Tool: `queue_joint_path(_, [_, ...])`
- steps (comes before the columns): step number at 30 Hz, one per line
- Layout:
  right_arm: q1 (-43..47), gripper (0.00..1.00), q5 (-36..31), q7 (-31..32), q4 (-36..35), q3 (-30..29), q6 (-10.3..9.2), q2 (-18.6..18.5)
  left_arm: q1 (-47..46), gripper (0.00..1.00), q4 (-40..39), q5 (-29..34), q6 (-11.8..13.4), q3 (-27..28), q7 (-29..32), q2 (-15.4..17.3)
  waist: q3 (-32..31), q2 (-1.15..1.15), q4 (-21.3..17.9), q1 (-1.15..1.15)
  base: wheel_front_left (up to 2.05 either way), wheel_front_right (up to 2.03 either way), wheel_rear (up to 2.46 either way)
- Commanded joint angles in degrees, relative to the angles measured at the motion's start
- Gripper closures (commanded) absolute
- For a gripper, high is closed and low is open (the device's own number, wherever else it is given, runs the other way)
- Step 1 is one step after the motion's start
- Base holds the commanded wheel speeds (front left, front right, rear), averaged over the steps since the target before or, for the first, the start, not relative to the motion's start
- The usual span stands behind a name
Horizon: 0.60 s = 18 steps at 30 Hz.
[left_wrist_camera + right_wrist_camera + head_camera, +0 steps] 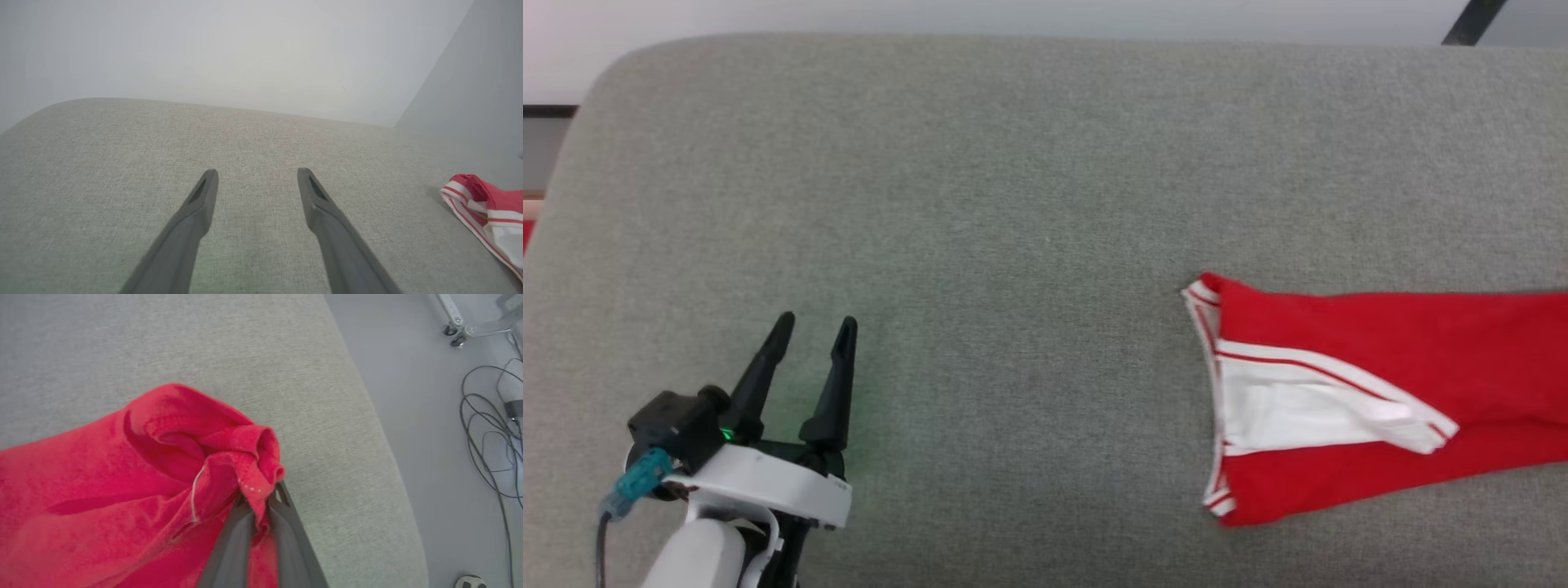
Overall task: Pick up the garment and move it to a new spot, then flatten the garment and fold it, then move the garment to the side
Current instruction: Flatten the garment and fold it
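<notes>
The garment (1388, 392), red with a white sleeve and red-and-white striped trim, lies folded on the grey cushion (1013, 212) and runs off the right edge of the head view. Its striped end shows at the right of the left wrist view, garment (486, 208). In the right wrist view my right gripper (261, 510) is shut on a bunched red edge of the garment (122, 490), lifting the cloth into a peak near the cushion's right edge. My left gripper (813, 331) hovers open over bare cushion at the lower left, far from the cloth, left gripper (257, 183).
The cushion's rounded right edge (380, 428) drops to a grey floor with loose cables (490, 428) and a wheeled stand foot (453, 330). A pale wall rises behind the cushion (245, 53). Bare cushion spreads across the middle and left.
</notes>
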Motion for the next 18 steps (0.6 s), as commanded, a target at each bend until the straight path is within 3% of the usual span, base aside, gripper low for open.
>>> queue_joint_path(1, [-1.0, 1.00, -1.0, -0.5, 0.4, -1.6, -0.13, -0.3, -0.4, 0.00, -0.2, -0.3, -0.1, 0.1, 0.0, 0.4, 0.7, 0.00, -0.7, 0.00, 0.00, 0.00, 0.00])
queue_joint_path(4, [-1.8, 1.00, -1.7, -0.4, 1.0, -2.6, -0.13, 0.5, -0.5, 0.00, 0.0, -0.2, -0.1, 0.0, 0.0, 0.4, 0.6, 0.00, -0.8, 0.00, 0.00, 0.00, 0.00])
queue_joint_path(9, [-1.6, 1.00, -0.7, 0.1, -0.7, 0.7, -0.12, 2.1, 0.2, 0.00, 0.7, 0.0, -0.1, -0.4, 0.0, -0.1, -0.5, 0.00, -0.8, 0.00, 0.00, 0.00, 0.00])
queue_joint_path(18, [1.6, 1.00, 6.4, 5.2, -17.6, 17.6, -0.12, 5.8, 1.5, 0.00, 2.7, 0.0, -0.1, -1.4, 0.0, -1.1, -4.6, 0.00, -0.7, 0.00, 0.00, 0.00, 0.00])
